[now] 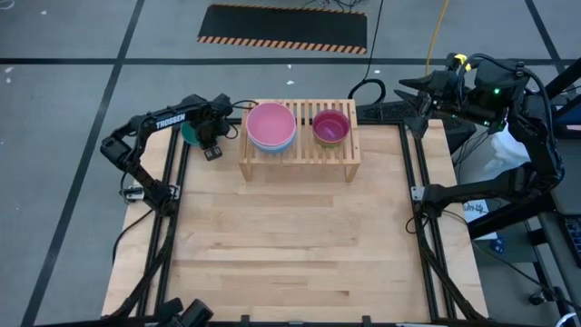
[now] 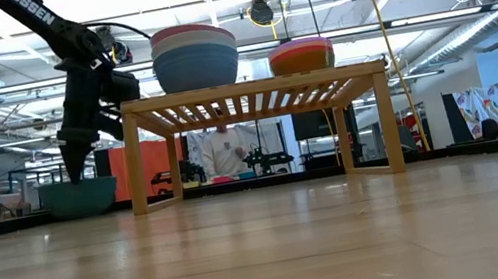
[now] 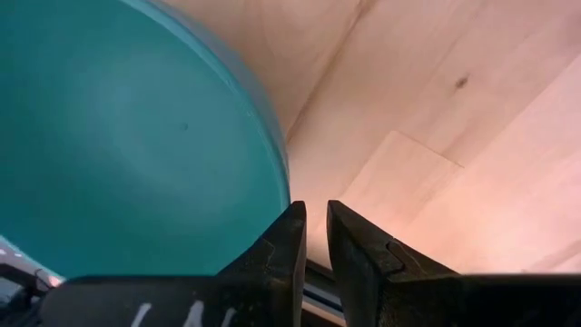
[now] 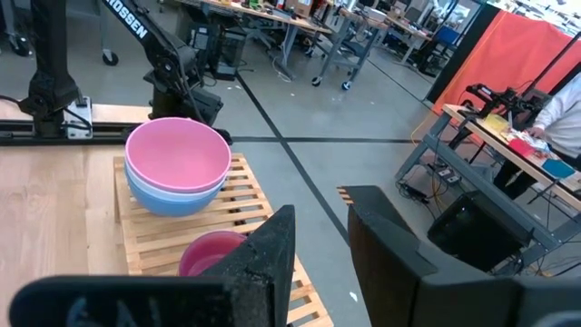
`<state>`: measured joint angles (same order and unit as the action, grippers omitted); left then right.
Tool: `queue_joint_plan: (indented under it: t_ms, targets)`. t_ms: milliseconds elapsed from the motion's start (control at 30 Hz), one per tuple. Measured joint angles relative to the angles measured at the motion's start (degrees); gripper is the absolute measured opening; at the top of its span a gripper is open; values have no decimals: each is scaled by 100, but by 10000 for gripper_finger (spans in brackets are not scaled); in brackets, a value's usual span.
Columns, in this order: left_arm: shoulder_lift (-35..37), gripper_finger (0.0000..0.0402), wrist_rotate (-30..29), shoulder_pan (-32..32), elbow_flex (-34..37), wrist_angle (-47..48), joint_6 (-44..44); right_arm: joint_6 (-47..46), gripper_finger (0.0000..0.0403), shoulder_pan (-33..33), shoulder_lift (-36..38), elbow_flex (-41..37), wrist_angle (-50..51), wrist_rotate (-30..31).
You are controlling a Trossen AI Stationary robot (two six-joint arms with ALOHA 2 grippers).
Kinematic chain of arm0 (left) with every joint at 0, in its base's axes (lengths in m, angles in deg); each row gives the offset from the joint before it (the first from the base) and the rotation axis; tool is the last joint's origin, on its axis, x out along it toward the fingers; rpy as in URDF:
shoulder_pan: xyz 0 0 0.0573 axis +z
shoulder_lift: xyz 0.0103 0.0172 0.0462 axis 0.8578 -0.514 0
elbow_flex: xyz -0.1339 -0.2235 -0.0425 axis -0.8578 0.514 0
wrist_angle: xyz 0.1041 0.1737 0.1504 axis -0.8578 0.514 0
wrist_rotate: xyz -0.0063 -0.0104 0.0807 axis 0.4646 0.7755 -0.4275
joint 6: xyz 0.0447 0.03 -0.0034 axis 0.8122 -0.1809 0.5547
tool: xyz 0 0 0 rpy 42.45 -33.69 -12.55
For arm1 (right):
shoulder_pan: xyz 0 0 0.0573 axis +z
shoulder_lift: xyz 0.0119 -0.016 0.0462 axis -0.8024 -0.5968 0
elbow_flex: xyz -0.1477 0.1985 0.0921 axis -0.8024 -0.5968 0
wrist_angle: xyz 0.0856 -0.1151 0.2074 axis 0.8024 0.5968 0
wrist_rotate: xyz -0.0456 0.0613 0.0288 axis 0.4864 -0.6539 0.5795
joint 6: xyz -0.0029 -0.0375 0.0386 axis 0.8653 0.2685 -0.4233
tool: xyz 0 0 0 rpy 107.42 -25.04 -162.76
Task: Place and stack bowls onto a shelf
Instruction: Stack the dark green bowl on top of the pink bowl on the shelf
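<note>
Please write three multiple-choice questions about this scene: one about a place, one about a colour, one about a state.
1. Where is the teal bowl?
A. on the table beside the shelf
B. on the shelf
C. inside the pink bowl

2. What colour is the top bowl of the larger stack?
A. yellow
B. pink
C. green

3. How is the left gripper?
A. wide open
B. holding the shelf
C. fingers close together at the teal bowl's rim

Answers: 1 A, the low view shows it on the tabletop; 2 B, pink on top in the high view; 3 C, the left wrist view shows a narrow gap.
</note>
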<state>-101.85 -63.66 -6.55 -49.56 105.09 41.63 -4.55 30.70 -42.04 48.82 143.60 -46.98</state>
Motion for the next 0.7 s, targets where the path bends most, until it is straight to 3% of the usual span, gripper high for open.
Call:
queue_joint_plan:
  t_ms: [367, 700]
  targets:
    - [4, 56, -44, 164, -16, 82, -59, 0, 100, -1, -47, 0, 0, -1]
    - [48, 56, 155, 35, -563, 400, 22, 2, 100, 0, -152, 0, 2, -2]
